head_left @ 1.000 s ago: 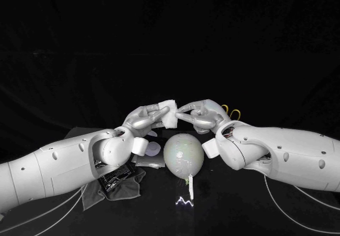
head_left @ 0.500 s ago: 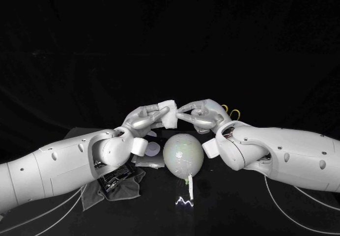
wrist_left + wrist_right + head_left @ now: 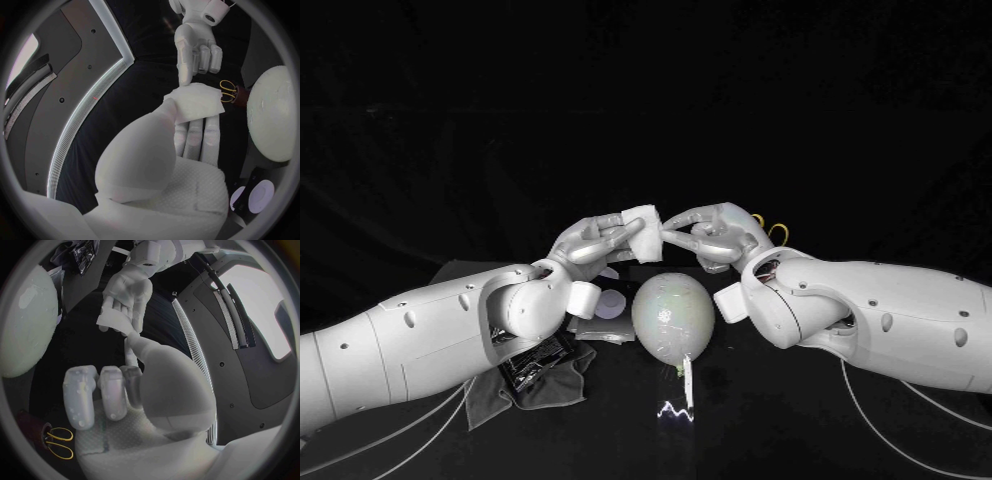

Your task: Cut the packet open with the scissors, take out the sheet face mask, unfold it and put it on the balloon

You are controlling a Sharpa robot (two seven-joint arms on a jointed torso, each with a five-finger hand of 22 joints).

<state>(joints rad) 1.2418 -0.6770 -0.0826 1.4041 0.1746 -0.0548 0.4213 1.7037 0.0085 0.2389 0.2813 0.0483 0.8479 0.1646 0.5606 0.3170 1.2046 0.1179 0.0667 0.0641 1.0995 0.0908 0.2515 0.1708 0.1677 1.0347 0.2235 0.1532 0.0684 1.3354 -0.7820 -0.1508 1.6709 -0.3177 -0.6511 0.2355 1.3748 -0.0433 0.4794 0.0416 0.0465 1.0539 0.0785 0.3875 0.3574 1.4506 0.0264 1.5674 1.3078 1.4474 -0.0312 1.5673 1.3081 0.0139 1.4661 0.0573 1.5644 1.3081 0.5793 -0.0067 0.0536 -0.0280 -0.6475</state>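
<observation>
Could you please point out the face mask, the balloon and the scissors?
face mask (image 3: 643, 235): head view, white folded middle.
balloon (image 3: 672, 312): head view, middle of body.
scissors (image 3: 229, 92): left wrist view, yellow handles.

— How is the table (image 3: 762, 400) lit?
— It is left dark, while the arms (image 3: 416, 340) are brightly lit and glints are caught on the balloon (image 3: 674, 318).
— Wrist views?
— Edges are bent at the rims.

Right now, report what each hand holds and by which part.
Left hand holds the folded white sheet mask by one side; right hand touches its other edge.
</observation>
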